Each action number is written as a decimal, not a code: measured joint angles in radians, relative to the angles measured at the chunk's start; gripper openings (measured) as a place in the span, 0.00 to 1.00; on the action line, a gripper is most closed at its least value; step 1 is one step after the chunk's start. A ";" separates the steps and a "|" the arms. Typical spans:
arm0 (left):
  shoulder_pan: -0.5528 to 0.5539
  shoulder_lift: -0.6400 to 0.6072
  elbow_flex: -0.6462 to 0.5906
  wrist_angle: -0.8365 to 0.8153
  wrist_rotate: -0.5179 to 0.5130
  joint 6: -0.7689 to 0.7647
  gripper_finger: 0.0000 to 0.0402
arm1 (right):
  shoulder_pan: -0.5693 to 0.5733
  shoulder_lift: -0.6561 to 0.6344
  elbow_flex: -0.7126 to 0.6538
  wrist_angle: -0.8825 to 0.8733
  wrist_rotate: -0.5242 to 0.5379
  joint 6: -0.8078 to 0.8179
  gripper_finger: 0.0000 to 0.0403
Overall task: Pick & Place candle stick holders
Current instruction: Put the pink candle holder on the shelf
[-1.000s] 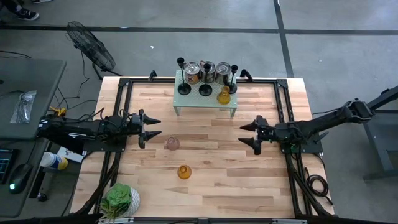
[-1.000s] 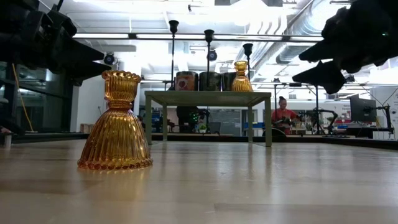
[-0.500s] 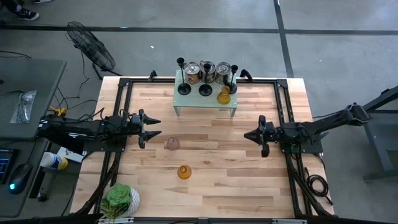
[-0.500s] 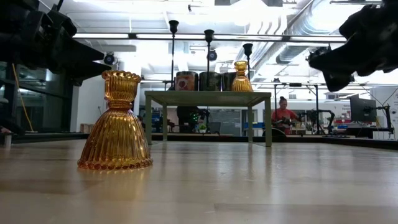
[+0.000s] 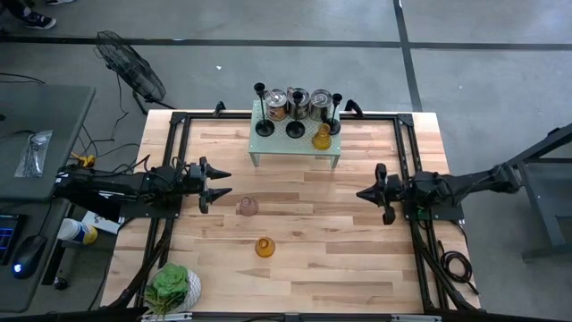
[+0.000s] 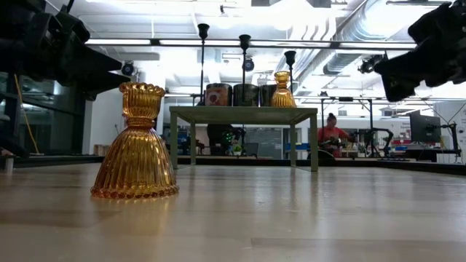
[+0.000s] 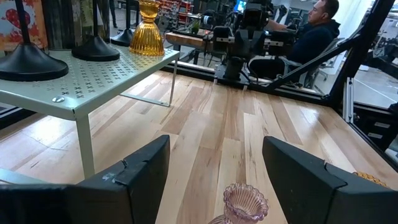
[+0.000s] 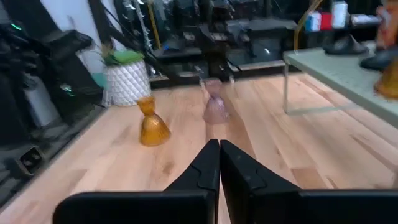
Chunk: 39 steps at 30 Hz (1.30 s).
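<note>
the right gripper (image 5: 365, 192) has snapped its fingers together on nothing and pulled back from the middle of the table toward its own side; a second ago it stood open and farther in. in its wrist view the two dark fingers (image 8: 214, 163) meet along a single line with no holder between them. that reads as a withdrawal after a placement: the shelf (image 5: 295, 143) at the far edge of the table already carries four holders, namely three black ones (image 5: 295, 128) in a row and one amber glass holder (image 5: 322, 139) on its right end.

two holders are not on the shelf. the pink glass holder (image 5: 247, 207) stands on the wood in front of the shelf, well apart from it. the second amber holder (image 5: 264, 247) stands farther from the shelf again, past the pink one and toward the near edge.

the left gripper (image 5: 217, 183) has not moved. it hovers just beside the pink holder, on the side away from the right arm, jaws partly open and empty. its wrist view shows the pink rim (image 7: 244, 201) between and just ahead of the fingers, so that pickup looks next.

three tins (image 5: 298, 101) stand on the shelf behind the black holders, so its back row is taken. a potted plant (image 5: 172, 288) sits at the table corner farthest from the shelf, clear of both arms. the wood between the pink holder and the shelf is bare.
</note>
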 joint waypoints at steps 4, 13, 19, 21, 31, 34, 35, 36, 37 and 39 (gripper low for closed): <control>0.000 0.000 0.000 0.000 0.000 0.000 0.63 | -0.028 -0.045 0.000 -0.012 -0.054 -0.014 0.01; 0.000 0.000 0.000 0.000 0.000 0.000 0.63 | -0.060 -0.054 -0.001 -0.015 -0.057 -0.018 0.01; 0.000 0.000 0.000 0.000 0.000 0.000 0.63 | -0.079 -0.052 -0.001 -0.017 -0.057 -0.018 0.01; 0.000 0.000 0.000 0.000 0.000 0.000 0.63 | -0.081 -0.049 -0.001 -0.018 -0.057 -0.018 0.01; 0.000 0.000 0.000 0.000 0.000 0.000 0.63 | -0.085 -0.037 -0.002 -0.014 -0.054 -0.017 0.01; 0.000 0.000 0.000 0.000 0.000 0.000 0.63 | -0.085 -0.037 -0.002 -0.013 -0.053 -0.015 0.01; 0.000 0.000 0.000 0.000 0.000 0.000 0.63 | -0.084 -0.037 -0.002 -0.013 -0.053 -0.017 0.01; 0.000 0.000 0.000 0.000 0.000 0.000 0.63 | -0.084 -0.037 -0.002 -0.013 -0.053 -0.017 0.01; 0.000 0.000 0.000 0.000 0.000 0.000 0.63 | -0.084 -0.037 -0.002 -0.012 -0.053 -0.017 0.01; 0.000 0.000 0.000 0.000 0.000 0.000 0.63 | -0.084 -0.037 -0.003 -0.011 -0.053 -0.017 0.01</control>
